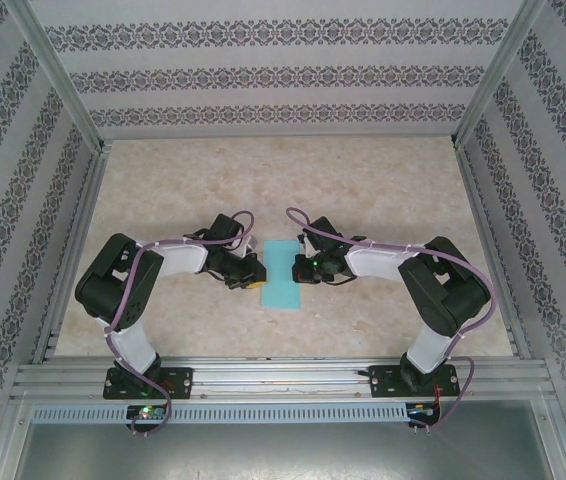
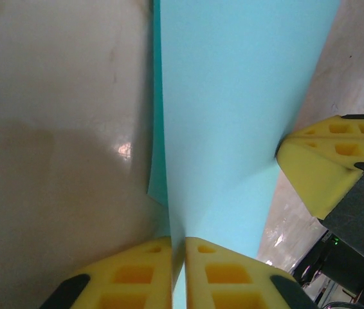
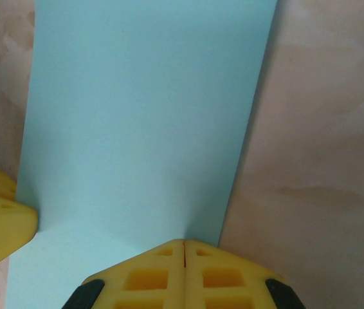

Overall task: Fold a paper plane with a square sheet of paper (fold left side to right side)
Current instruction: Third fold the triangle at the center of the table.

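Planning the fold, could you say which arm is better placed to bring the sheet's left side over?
Probably left: the left gripper pinches the sheet at its left edge; the right gripper, shut, rests at its right edge.

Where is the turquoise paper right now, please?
In the top view, the turquoise paper sits near the table's middle, between the left gripper and the right gripper.

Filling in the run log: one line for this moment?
left gripper: shut on paper edge | right gripper: shut, tips at opposite edge | paper: between both grippers
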Tool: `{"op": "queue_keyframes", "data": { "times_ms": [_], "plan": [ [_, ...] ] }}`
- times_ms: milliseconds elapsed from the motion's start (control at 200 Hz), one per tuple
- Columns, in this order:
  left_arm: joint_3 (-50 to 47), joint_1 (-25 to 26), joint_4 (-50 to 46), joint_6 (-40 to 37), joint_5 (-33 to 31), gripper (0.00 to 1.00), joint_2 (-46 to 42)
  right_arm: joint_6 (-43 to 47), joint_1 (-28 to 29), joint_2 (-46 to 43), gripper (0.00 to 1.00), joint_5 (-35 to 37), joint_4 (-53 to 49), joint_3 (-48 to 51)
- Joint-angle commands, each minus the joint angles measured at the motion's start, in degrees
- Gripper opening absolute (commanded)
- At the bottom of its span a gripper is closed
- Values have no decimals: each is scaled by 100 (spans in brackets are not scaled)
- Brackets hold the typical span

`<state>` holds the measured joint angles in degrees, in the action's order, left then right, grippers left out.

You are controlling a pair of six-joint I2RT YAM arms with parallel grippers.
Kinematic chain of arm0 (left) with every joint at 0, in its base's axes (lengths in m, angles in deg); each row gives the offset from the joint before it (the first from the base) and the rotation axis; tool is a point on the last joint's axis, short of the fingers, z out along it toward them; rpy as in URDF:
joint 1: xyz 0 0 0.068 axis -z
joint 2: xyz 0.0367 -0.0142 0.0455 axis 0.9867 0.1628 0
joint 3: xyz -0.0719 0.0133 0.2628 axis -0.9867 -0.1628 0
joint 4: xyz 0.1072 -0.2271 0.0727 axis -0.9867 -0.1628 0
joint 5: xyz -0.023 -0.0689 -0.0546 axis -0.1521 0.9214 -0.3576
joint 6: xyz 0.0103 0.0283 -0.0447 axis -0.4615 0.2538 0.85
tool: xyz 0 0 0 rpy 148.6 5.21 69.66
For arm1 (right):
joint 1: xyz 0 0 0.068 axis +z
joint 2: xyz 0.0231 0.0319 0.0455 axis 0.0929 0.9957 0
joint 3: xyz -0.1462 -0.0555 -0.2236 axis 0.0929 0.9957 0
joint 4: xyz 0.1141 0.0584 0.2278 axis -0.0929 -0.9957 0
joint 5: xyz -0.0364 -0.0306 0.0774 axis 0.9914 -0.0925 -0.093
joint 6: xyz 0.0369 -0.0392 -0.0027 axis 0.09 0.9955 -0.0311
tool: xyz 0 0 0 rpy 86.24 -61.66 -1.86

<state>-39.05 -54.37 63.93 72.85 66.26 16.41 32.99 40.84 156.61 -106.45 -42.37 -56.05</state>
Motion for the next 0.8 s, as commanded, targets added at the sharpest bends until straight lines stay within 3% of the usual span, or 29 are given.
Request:
{"op": "queue_keyframes", "data": {
  "times_ms": [0, 105, 235, 340, 450, 655, 794],
  "plan": [
    [17, 50, 63, 34, -2, 8, -88, 118, 34, 88, 0, 292, -247, 60],
    [-52, 54, 80, 148, -20, 2, -175, 234, 4, -102, 0, 347, -228, 7],
    [-164, 60, 280, 507, 12, 0, -281, 550, -15, -545, 17, 492, -240, -64],
    [-327, 56, 527, 908, -29, 0, -399, 872, 41, -1072, 38, 804, -250, 79],
    [-492, 64, 706, 1276, -2, 0, -485, 1251, 221, -1693, 48, 1203, -230, 403],
    [-608, 63, 891, 1619, 186, 0, -479, 1914, 1458, -2418, 63, 2345, -125, 970],
    [-584, 64, 831, 1603, 238, 0, -477, 2201, 2367, -2329, 65, 3030, 29, 1226]
  ]
}}
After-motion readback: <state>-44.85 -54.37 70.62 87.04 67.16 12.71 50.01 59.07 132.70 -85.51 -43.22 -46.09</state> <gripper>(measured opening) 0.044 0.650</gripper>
